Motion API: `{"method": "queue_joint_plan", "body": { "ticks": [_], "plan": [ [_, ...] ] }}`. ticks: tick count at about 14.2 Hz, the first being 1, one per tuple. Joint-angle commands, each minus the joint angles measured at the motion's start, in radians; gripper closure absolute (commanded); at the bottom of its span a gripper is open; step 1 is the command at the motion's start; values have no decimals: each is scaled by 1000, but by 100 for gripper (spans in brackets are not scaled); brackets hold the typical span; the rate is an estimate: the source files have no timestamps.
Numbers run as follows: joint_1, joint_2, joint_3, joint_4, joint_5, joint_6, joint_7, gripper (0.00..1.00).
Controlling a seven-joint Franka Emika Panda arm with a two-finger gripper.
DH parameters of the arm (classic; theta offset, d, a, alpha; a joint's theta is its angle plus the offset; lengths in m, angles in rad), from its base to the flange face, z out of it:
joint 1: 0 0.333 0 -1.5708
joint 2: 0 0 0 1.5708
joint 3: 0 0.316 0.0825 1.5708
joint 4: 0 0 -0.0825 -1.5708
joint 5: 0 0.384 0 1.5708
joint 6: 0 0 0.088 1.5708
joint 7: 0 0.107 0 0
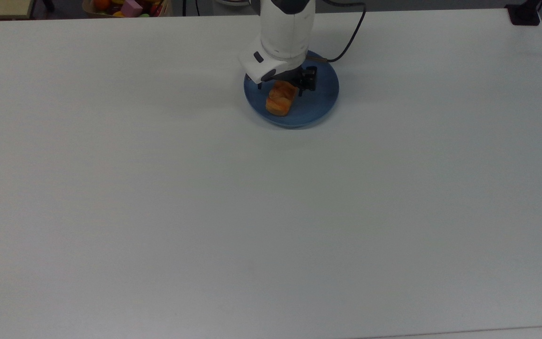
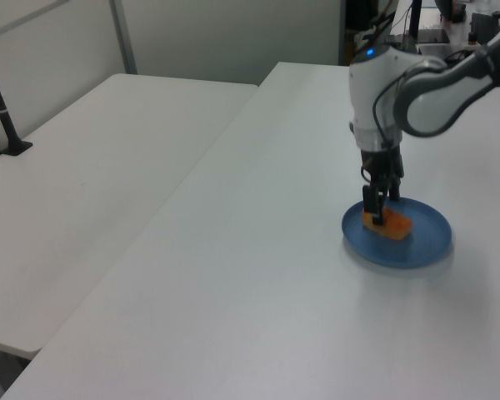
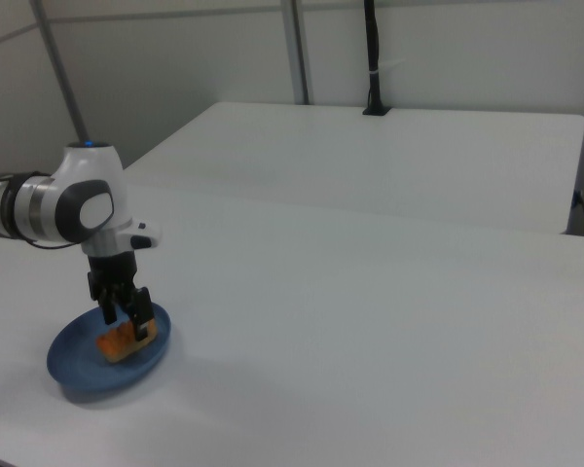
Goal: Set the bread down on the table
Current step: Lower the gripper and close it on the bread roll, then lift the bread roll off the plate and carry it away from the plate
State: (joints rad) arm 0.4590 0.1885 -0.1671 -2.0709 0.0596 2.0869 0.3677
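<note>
The bread (image 1: 278,104) is an orange-brown roll lying on a round blue plate (image 1: 322,101) near the far edge of the white table (image 1: 271,212). My gripper (image 1: 281,89) is down over the roll's far end, open, with one black finger on each side of it. In the left view the gripper (image 2: 377,213) stands upright over the bread (image 2: 397,227) on the plate (image 2: 427,243). The right view shows the gripper (image 3: 125,321) straddling the bread (image 3: 117,345) inside the plate (image 3: 78,375). The arm's white wrist hides the plate's far rim in the top view.
A box of colourful items (image 1: 130,6) sits beyond the table's far edge at the top view's left. A black mount (image 1: 524,14) occupies the far right corner. A second white table (image 2: 92,167) adjoins on the left view's left, with a black pole (image 2: 0,100).
</note>
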Motion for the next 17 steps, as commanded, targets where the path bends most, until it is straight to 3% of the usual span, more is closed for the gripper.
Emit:
{"method": "queue_joint_plan", "body": {
  "ticks": [1, 4, 6, 9, 15, 17],
  "plan": [
    [20, -17, -11, -43, -15, 42, 34, 33],
    [20, -17, -11, -40, -15, 53, 37, 77],
    [20, -30, -11, -32, -17, 45, 36, 96],
    [20, -105, -11, -14, -15, -20, 36, 100],
    [4, -219, -18, 138, -18, -298, 20, 100],
    [-31, -233, -23, 184, -36, -356, -16, 100]
  ]
}}
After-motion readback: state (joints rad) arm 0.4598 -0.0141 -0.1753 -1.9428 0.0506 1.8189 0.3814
